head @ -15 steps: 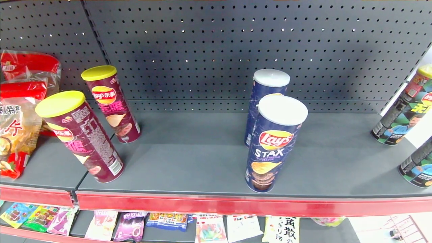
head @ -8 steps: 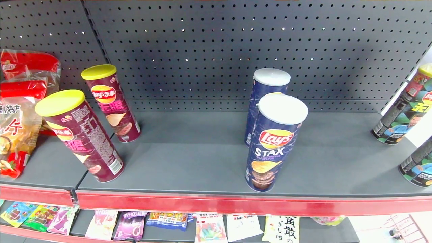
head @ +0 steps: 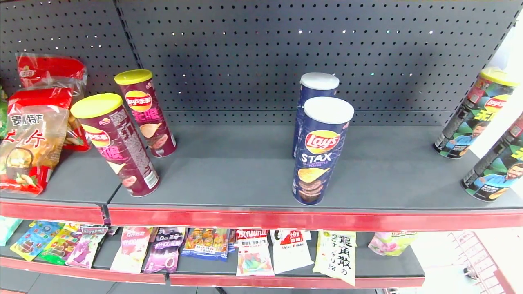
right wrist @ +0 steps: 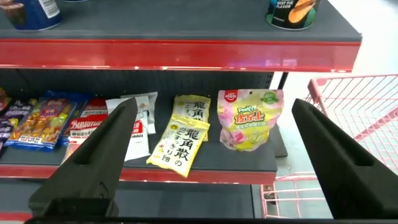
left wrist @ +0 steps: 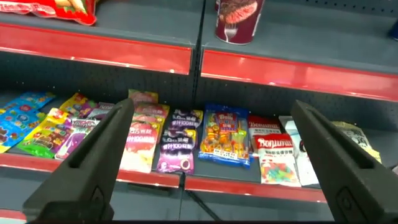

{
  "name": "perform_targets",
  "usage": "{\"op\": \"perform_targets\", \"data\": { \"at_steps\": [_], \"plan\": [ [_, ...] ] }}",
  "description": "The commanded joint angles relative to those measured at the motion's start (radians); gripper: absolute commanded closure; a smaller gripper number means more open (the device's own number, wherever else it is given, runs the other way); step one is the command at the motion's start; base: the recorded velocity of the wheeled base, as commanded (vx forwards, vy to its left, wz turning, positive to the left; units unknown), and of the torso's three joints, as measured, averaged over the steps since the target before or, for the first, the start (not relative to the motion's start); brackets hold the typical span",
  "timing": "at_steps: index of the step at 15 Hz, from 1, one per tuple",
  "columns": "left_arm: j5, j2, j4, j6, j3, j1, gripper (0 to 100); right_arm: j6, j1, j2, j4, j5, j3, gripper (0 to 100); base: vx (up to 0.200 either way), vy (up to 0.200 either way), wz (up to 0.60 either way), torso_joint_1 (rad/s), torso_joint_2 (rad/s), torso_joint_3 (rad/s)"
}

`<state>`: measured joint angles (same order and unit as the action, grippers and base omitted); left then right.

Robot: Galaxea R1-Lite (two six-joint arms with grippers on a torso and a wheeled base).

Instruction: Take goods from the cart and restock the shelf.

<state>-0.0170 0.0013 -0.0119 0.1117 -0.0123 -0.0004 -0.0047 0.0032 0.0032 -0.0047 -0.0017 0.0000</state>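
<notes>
On the grey upper shelf (head: 245, 171) stand two maroon chip cans with yellow lids (head: 118, 145), two blue chip cans with white lids (head: 320, 151) one behind the other, and two green-and-black cans (head: 466, 118) at the right end. My left gripper (left wrist: 211, 106) is open and empty, facing the lower shelf below a maroon can (left wrist: 239, 22). My right gripper (right wrist: 214, 102) is also open and empty, in front of the lower shelf's right end. The pink wire cart (right wrist: 348, 124) stands just right of the shelf.
Red snack bags (head: 32, 122) lean at the upper shelf's left end. Several small packets (head: 253, 255) lie along the lower shelf (head: 380, 269), among them a pink pouch (right wrist: 250, 118) and a yellow packet (right wrist: 185, 134). Free room lies between the maroon and blue cans. Red rails (head: 306, 218) edge both shelves.
The whole head picture has shifted: the camera has drawn back, so the cans look smaller and more of the lower shelf shows. The cans themselves have not moved.
</notes>
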Motion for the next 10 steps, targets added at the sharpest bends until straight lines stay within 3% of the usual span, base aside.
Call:
{"op": "perform_targets", "data": {
  "at_steps": [1,10],
  "plan": [
    [0.000,0.002,0.000,0.000,0.000,0.000,0,0.000,0.000,-0.002,-0.001,0.000,0.000,0,0.000,0.000,0.00,0.000,0.00,0.000],
    [-0.003,0.003,0.000,0.013,0.000,0.000,0,0.000,0.000,-0.002,-0.001,0.000,0.000,0,0.000,0.000,0.00,0.000,0.00,0.000]
  ]
}}
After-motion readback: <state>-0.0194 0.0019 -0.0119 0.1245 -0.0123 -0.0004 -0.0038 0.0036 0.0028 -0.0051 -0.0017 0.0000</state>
